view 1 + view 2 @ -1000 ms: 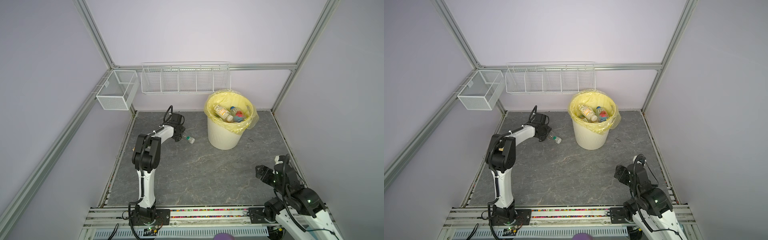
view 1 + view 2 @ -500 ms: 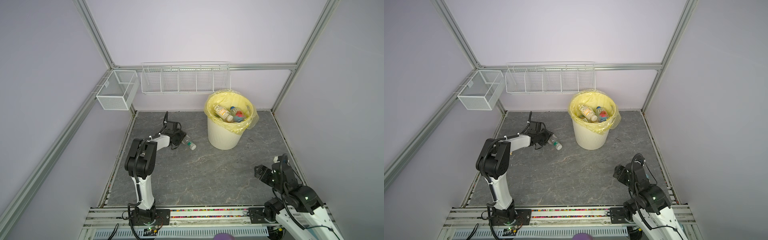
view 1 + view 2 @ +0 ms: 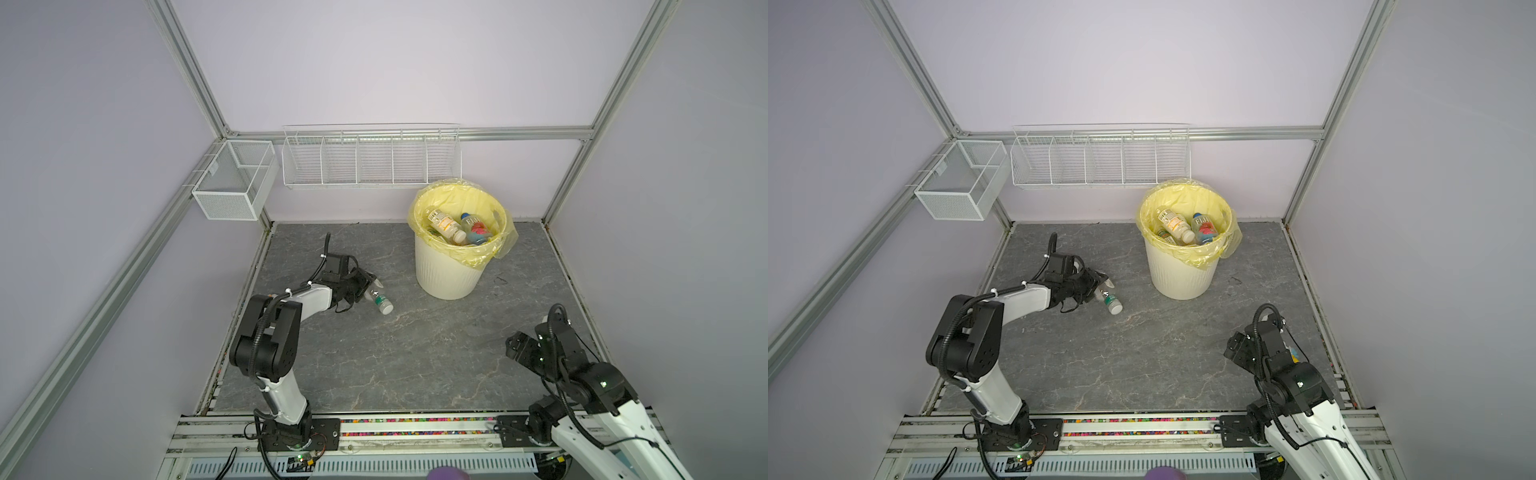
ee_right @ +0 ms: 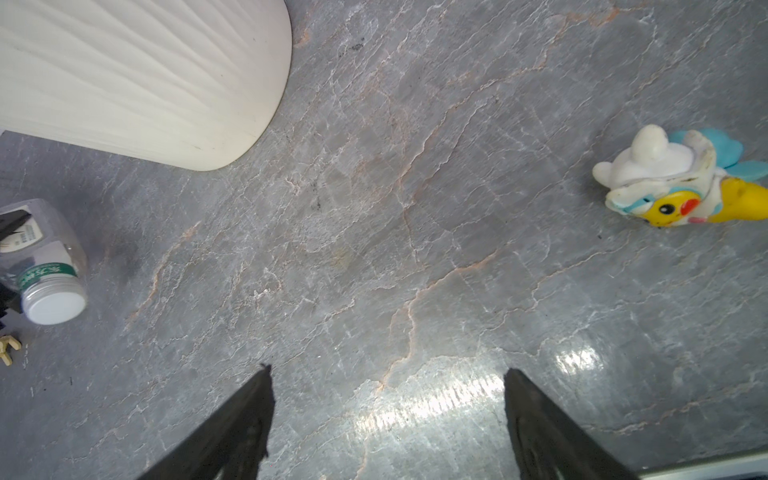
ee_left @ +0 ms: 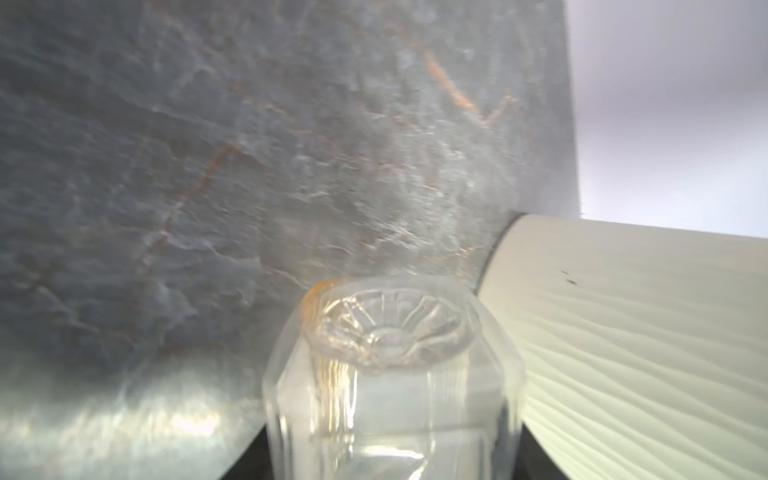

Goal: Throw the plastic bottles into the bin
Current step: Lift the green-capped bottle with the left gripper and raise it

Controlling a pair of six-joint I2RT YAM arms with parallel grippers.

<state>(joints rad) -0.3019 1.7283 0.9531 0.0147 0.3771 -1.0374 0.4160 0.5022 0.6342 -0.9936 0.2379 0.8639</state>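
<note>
A clear plastic bottle [image 3: 377, 298] [image 3: 1109, 300] with a green label and white cap lies low over the grey floor, left of the bin. My left gripper [image 3: 362, 286] [image 3: 1096, 286] is shut on its body, cap pointing away to the front. In the left wrist view the bottle's ribbed base [image 5: 390, 328] fills the space between the jaws. The right wrist view shows the same bottle [image 4: 45, 266] beside the bin. The cream ribbed bin [image 3: 451, 274] [image 3: 1183, 278] [image 5: 644, 332] [image 4: 145, 83], lined with a yellow bag, holds several bottles [image 3: 446, 226]. My right gripper [image 3: 515, 345] [image 4: 386, 374] stands open over bare floor at the front right.
A small yellow-white toy figure [image 4: 681, 187] lies on the floor near my right gripper. Two white wire baskets [image 3: 232, 187] [image 3: 370, 162] hang on the back and left rails. Aluminium frame posts and lilac walls close in the floor.
My left arm has drawn the bottle away from the back wall toward the front, and its jaws have closed a little tighter. The right arm has sunk slightly.
</note>
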